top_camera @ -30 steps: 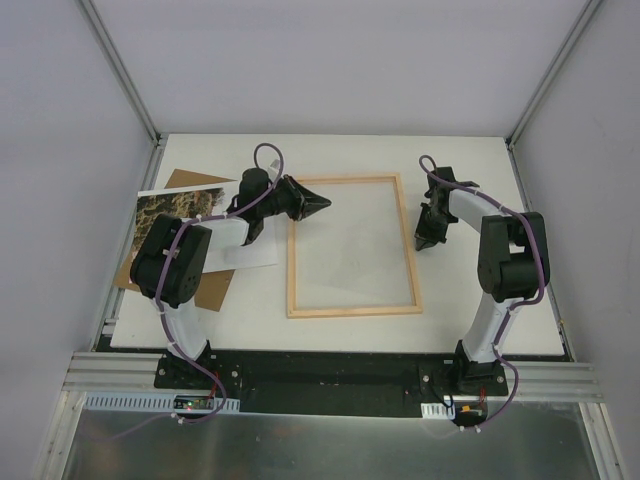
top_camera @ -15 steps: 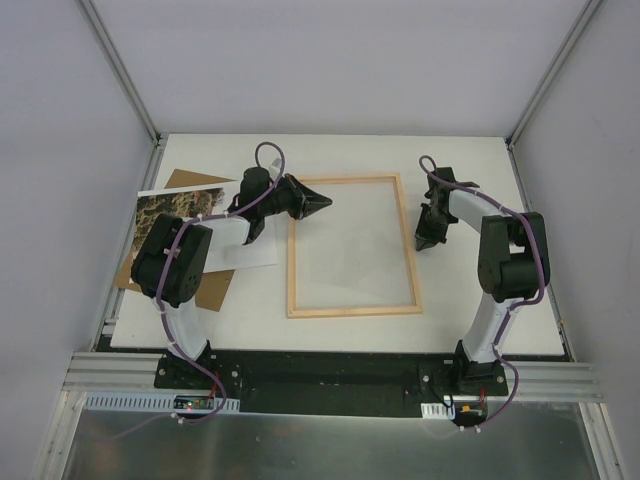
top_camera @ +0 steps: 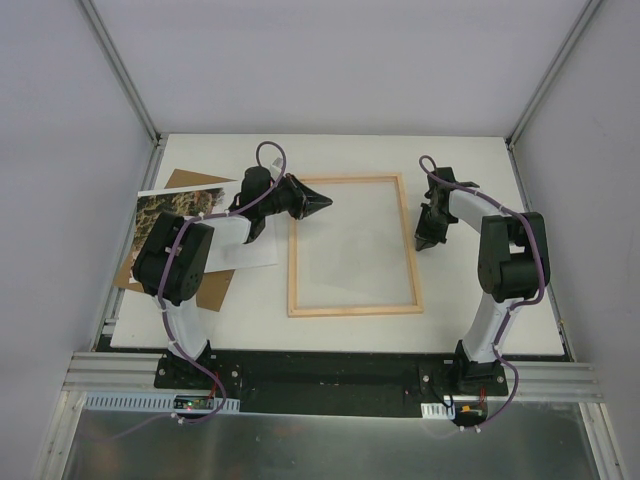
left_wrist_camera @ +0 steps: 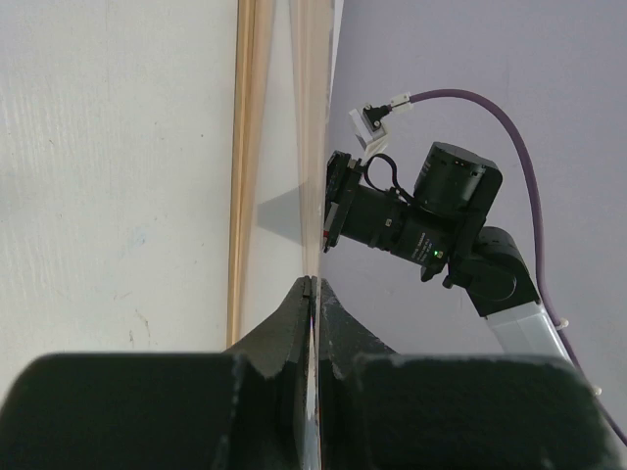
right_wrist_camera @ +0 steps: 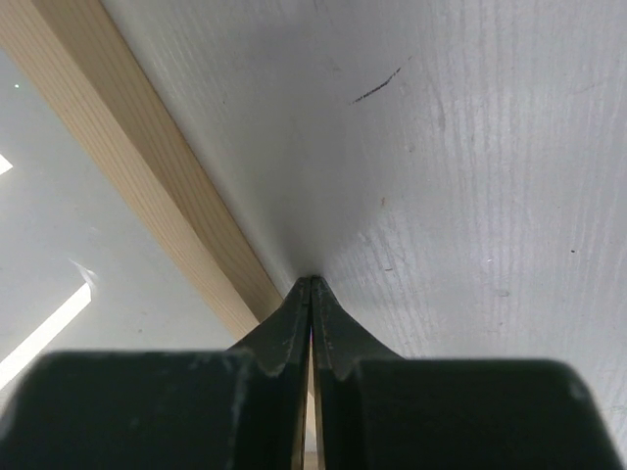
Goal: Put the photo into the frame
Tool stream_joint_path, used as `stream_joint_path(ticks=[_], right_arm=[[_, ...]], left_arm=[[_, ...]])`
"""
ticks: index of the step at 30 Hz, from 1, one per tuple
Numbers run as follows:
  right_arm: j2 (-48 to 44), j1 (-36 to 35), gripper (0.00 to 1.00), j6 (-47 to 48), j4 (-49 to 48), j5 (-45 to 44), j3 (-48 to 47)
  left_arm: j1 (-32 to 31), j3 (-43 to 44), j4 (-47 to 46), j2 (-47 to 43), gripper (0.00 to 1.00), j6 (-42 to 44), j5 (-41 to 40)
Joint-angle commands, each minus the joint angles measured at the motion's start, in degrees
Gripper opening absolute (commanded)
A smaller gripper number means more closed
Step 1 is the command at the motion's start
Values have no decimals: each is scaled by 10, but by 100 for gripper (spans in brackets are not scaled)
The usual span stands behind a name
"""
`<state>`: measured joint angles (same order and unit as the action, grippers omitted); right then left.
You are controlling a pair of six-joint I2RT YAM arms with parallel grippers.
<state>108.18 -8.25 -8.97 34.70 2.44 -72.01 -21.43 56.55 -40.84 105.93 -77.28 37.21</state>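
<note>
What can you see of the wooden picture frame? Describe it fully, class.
The frame is a rectangle of four narrow, pale natural-wood strips around a clear, reflective pane. It lies flat on the white table, long sides running near to far, with nothing in it. The shut left gripper points over its far left corner; the shut right gripper sits at its right strip's outer edge.

Very little differs: the left arm (top_camera: 215,232) shifts slightly. Its wrist joint (top_camera: 255,185) creeps a touch to the right and toward the far side of the desk (top_camera: 340,150), and the purple cable loop (top_camera: 270,150) above it moves the same way. The arm's big black elbow block (top_camera: 172,262), over the photo (top_camera: 170,208), edges a hair to the right and away from the near edge
</note>
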Motion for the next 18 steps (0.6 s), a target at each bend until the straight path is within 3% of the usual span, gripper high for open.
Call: stream_joint_path(ticks=[1,18], right_arm=[[-3,-3,2,-2,5,2,6],[-1,-7,2,-2,8,-1,2]], left_arm=[[-1,22,-23,1,0,15,2],[2,12,-42,14,0,14,3]])
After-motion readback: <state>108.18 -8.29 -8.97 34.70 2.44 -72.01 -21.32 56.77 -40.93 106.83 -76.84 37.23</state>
